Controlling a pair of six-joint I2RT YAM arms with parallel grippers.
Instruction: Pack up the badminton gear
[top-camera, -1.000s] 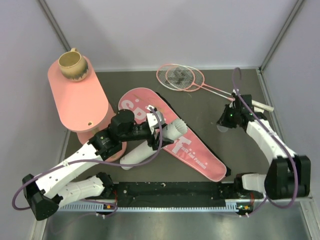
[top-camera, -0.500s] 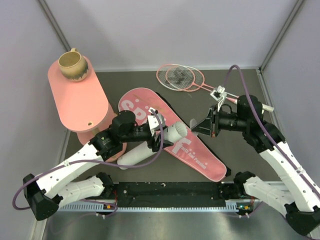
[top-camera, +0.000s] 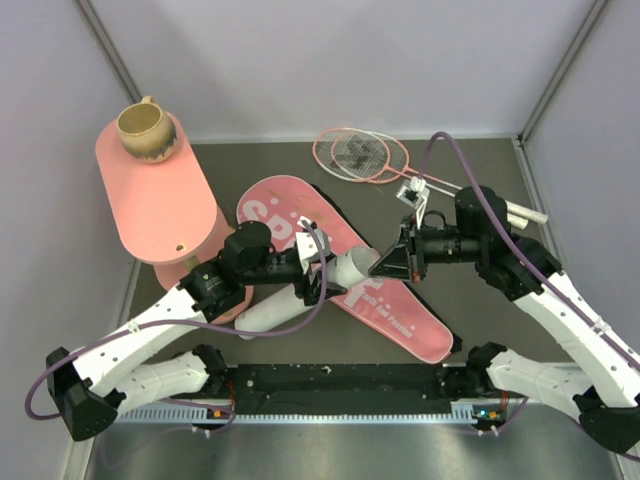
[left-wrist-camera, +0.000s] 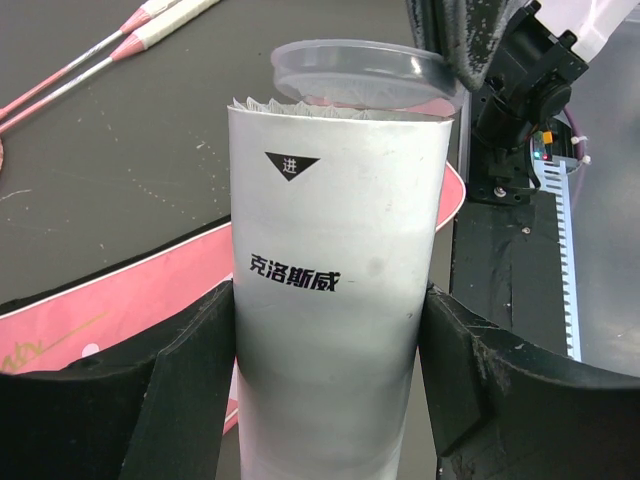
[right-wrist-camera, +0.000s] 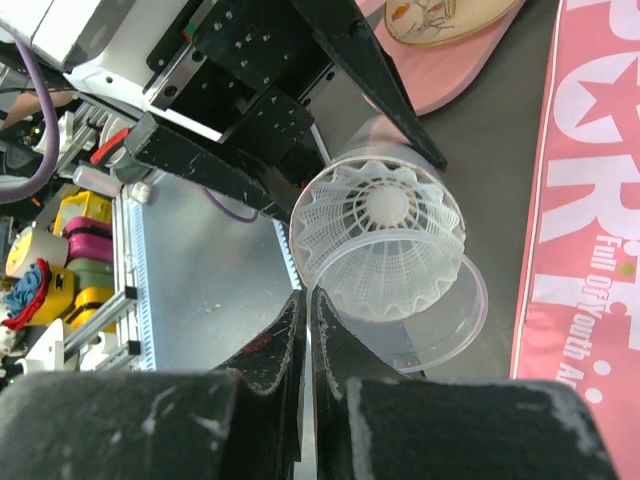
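Left gripper (left-wrist-camera: 328, 310) clamps the tube (top-camera: 272, 310), which lies slanted over the bag (top-camera: 400, 310) mid-table with a shuttlecock (right-wrist-camera: 380, 230) in its mouth; right gripper (right-wrist-camera: 305, 295), fingers pressed together, pinches the clear lid (left-wrist-camera: 355, 75) at that mouth; rackets (top-camera: 360, 152) at the far edge.

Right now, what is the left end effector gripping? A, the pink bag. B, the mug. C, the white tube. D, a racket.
C: the left end effector clamps the white tube from both sides, while the right end effector holds a clear lid at its mouth.
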